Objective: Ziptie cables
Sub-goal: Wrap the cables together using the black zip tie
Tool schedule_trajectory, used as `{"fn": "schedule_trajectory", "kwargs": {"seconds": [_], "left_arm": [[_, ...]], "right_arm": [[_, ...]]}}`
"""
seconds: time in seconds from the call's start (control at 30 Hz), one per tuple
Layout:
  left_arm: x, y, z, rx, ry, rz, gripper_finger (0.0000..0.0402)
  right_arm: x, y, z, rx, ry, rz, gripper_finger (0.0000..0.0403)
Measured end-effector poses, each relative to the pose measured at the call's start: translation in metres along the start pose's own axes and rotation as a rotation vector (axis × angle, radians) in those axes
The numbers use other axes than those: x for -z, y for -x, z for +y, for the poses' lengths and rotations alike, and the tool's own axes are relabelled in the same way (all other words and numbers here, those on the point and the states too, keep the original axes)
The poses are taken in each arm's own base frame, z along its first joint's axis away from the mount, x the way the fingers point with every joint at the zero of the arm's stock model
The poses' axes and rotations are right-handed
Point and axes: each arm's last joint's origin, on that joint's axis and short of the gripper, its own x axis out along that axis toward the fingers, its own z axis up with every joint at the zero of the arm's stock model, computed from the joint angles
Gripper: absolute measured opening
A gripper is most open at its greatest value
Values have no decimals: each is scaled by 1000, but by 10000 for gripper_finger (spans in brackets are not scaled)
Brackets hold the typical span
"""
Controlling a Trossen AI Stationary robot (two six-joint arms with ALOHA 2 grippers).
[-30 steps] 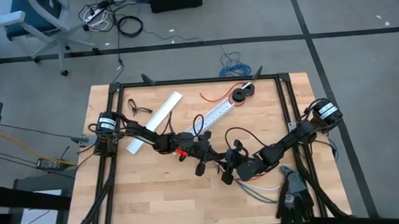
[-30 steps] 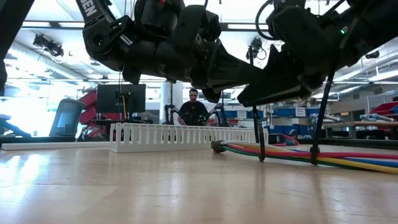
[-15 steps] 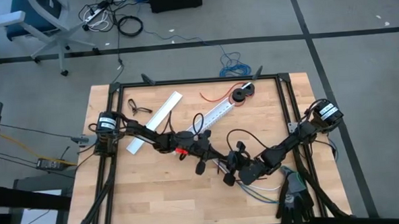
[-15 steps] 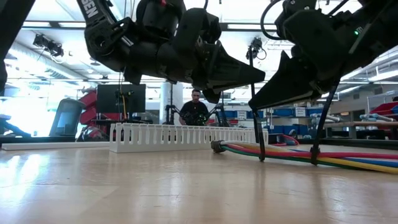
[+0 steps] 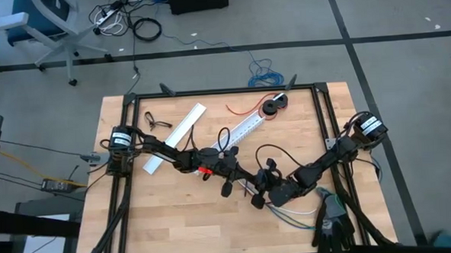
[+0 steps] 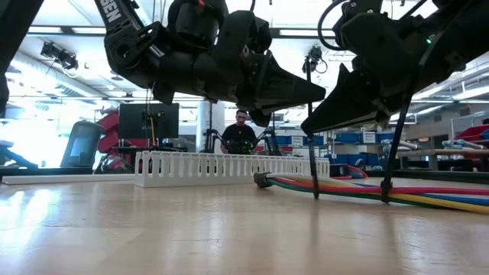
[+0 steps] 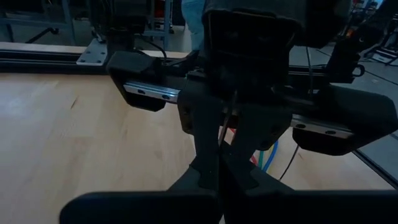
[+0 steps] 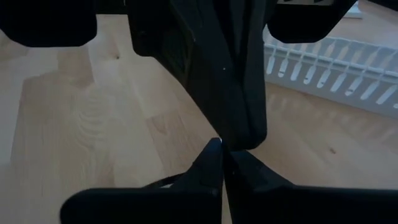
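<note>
- High view: the two grippers meet near the middle of the counter (image 5: 176, 220), and their dark bodies hide most of the cables (image 5: 290, 215) beneath them; only a short stretch of coloured wire shows past the right gripper (image 5: 260, 195), toward the counter's right near corner.
- Left gripper (image 5: 247, 175): its fingers are pressed together; in the left wrist view a thin dark strand runs up from between them, too fine to identify.
- Right gripper: its fingers are likewise clenched tip to tip; whether anything lies between them cannot be made out.
- Low view: the cables lie flat on the counter as one bundle, with its black-sleeved end (image 6: 263, 180) pointing toward the white slotted duct (image 6: 229, 168); red, yellow, green and blue strands can be counted, and the far end is cut off at the frame edge.
- Two thin black strips (image 6: 313, 164) stand upright from the bundle beneath the grippers; the left one's upper end shows above the gripper tips, the right one's is lost against the dark arm.
- A white slotted duct and a plain white strip lie on the far half of the counter, partly covered by the left arm.
- One person (image 6: 241, 136) shows in the room behind.
</note>
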Motion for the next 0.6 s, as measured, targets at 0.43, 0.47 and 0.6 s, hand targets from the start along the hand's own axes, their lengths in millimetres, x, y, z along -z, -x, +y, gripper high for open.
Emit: {"fn": "schedule_trajectory", "kwargs": {"seconds": [0.43,0.47,0.6], "left_arm": [[-2,0,0,-10,-20,-25,1],[-2,0,0,-10,-24,-29,1],[-3,0,0,-14,-29,-44,1]], "right_arm": [[1,-2,-1,-29,-48,36,0],[1,-2,-1,-34,-52,40,0],[1,-2,-1,-38,-72,47,0]]}}
